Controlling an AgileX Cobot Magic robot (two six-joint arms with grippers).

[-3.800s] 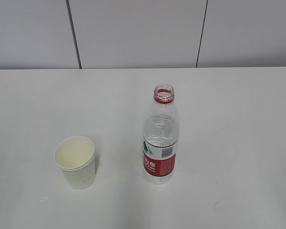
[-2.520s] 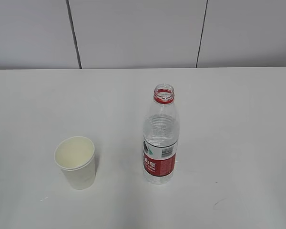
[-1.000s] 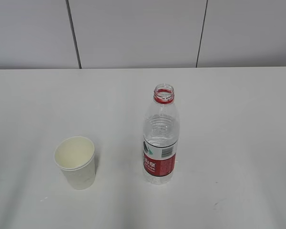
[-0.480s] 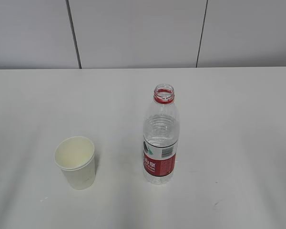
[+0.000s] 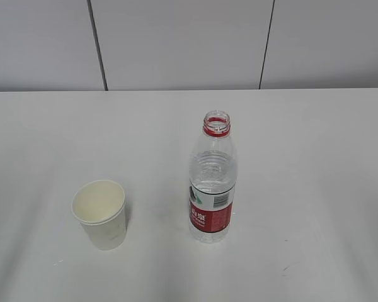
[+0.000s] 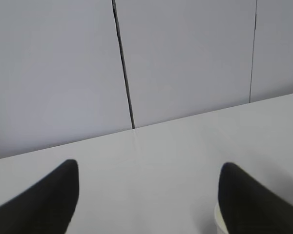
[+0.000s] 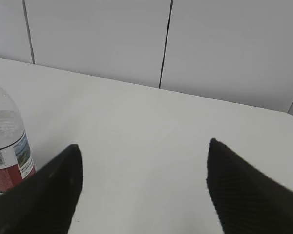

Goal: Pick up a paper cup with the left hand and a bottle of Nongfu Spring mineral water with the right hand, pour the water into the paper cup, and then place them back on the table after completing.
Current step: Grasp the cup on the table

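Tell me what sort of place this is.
Probably a lab or test bench, not a kitchen: a bare white table against plain grey wall panels, holding only a paper cup and an uncapped water bottle.

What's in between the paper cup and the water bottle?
Nothing. The exterior view shows only bare white table between the paper cup and the bottle.

Lab-like: bare white table (image 5: 315, 157); grey panelled wall (image 5: 176, 44).

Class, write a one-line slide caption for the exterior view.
Uncapped water bottle and empty paper cup stand upright and apart on the white table, neither arm in view.
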